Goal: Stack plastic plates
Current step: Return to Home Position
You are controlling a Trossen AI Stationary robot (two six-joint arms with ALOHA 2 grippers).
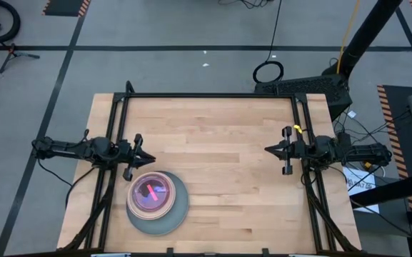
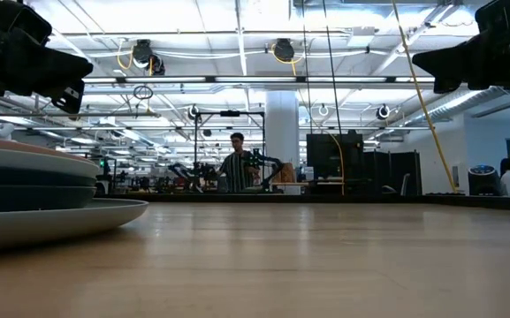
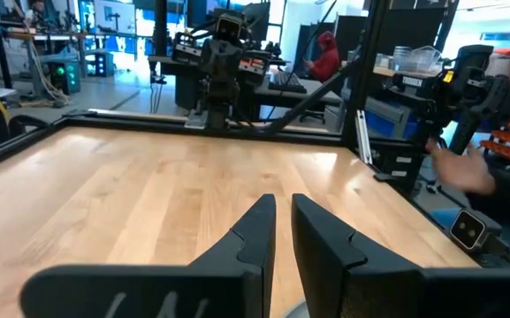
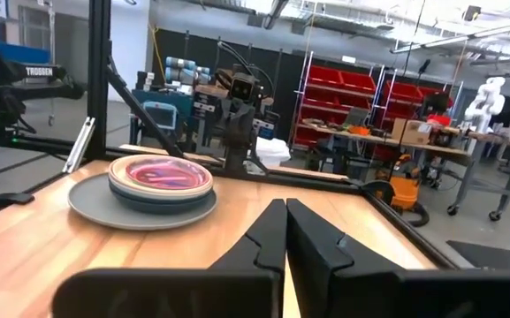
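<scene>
1. Plates (image 1: 157, 202) stand in a single pile on the wooden table (image 1: 220, 135), on the left arm's side and close to the table edge at the bottom of the high view.
2. A wide grey plate (image 1: 181, 216) forms the base and carries all the others, with its rim showing mostly on the right and bottom of the pile in the high view.
3. On top sits a small translucent red plate (image 1: 151, 191), with a bright pink streak visible in it.
4. From table height the pile shows bands: a pale rim high up, dark teal beneath it, then the broad grey plate flat on the wood.
5. The left gripper (image 1: 151, 158) hangs just beside the pile without touching it. Its fingers (image 3: 255, 231) are drawn nearly together with only a thin slit between them, and they hold nothing.
6. The right gripper (image 1: 268, 150) waits on the opposite side, well apart from the pile. Its fingers (image 4: 268, 231) are almost touching and hold nothing.
</scene>
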